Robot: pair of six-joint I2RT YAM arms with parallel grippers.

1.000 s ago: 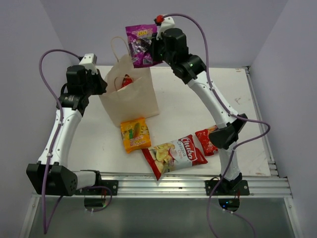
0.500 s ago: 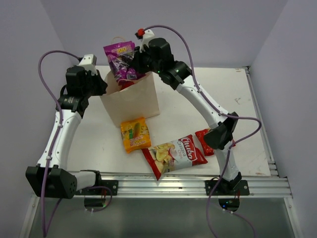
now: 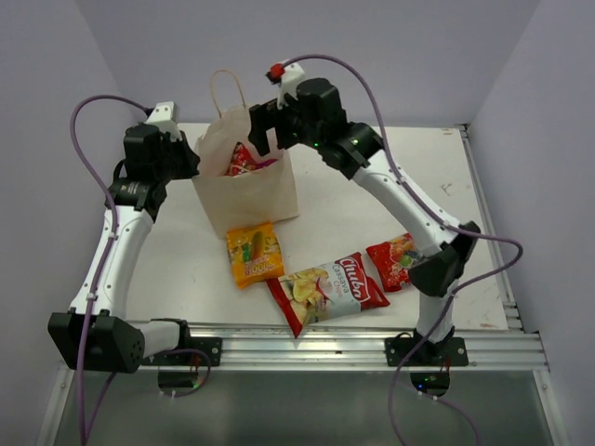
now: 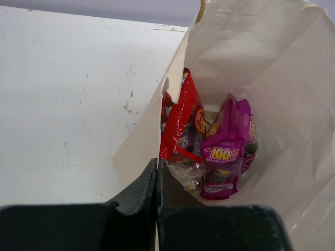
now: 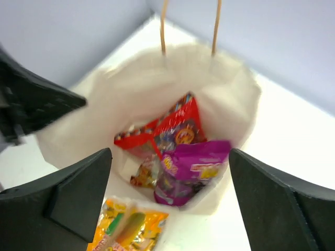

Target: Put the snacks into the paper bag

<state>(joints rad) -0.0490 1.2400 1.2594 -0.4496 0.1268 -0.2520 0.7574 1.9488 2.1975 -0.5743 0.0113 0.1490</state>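
Note:
The tan paper bag point(image 3: 249, 193) stands open at the back left of the table. My left gripper point(image 4: 157, 163) is shut on the left side of its rim point(image 4: 166, 99). Inside lie a red packet point(image 4: 183, 123) and a purple packet point(image 4: 226, 151). Above the bag's mouth my right gripper point(image 3: 266, 125) hangs open with nothing between its fingers; its wrist view looks down on the red packet point(image 5: 175, 125) and the purple packet point(image 5: 194, 167). In front of the bag lie an orange-yellow packet point(image 3: 254, 252), the large red-and-white chip bag point(image 3: 327, 292) and a small red packet point(image 3: 392, 261).
The bag's twisted handles point(image 3: 225, 88) stick up beside the right gripper. A metal rail point(image 3: 307, 339) runs along the near table edge, and walls close the table in at the back and sides.
The right gripper carried the purple packet left over the bag, then opened. The packet dropped into the bag beside the red one. The left arm has stayed put.

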